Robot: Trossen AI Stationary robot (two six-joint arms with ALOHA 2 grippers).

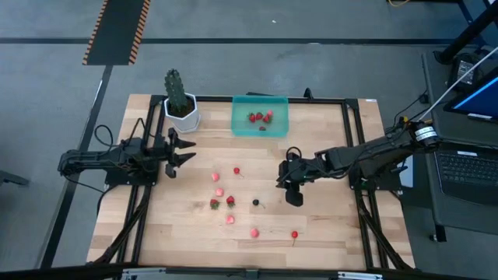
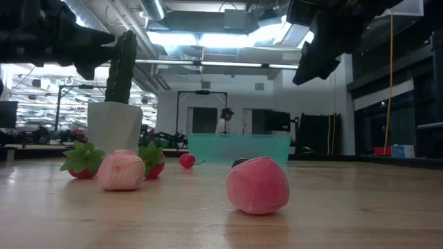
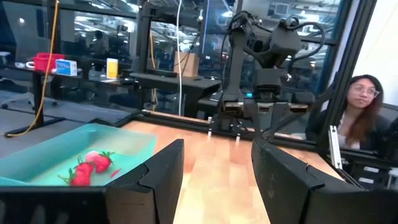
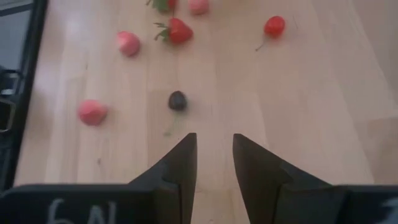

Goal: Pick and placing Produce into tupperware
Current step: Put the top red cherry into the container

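Observation:
The teal tupperware (image 1: 261, 124) stands at the far middle of the table with several red produce pieces (image 1: 260, 117) inside; the left wrist view shows them too (image 3: 90, 167). Loose produce lies mid-table: red and pink pieces (image 1: 230, 201) (image 4: 179, 30) and one dark berry (image 1: 255, 202) (image 4: 177, 100). My right gripper (image 1: 285, 185) (image 4: 214, 138) hangs above the table just right of the dark berry, slanting down, open by a narrow gap with nothing in it. My left gripper (image 1: 191, 152) (image 3: 217, 149) is moving, open, at the table's left, near the plant pot.
A tall green cactus (image 1: 176, 87) in a white pot (image 1: 184, 117) stands at the far left, beside the tupperware. In the low view a pink piece (image 2: 257, 185) lies close to the near edge. A person (image 3: 360, 112) sits beyond the table's right side.

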